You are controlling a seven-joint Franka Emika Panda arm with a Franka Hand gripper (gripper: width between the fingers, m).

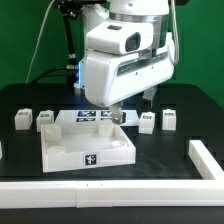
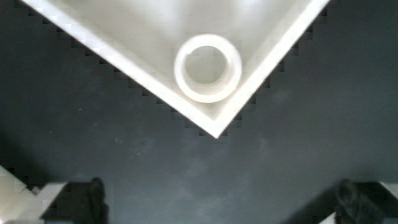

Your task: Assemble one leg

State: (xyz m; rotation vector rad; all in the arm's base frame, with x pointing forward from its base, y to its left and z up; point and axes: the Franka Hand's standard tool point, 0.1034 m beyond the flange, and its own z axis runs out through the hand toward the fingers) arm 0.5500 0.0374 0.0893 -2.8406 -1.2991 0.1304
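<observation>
- Both views showed my gripper (image 2: 217, 205) spread wide, empty, over the table just outside the panel's corner.
- Only the exterior view showed legs (image 1: 148, 121) on the black table (image 1: 170, 155), green wall (image 1: 200, 40) behind.

No legible text; only coded square tags (image 1: 91, 158) on the panel (image 1: 60, 158) and legs (image 1: 22, 119).

Probably a robotics lab: black table (image 1: 160, 165), green backdrop (image 1: 200, 40), marker board (image 1: 92, 117), robot arm (image 1: 120, 60).
</observation>
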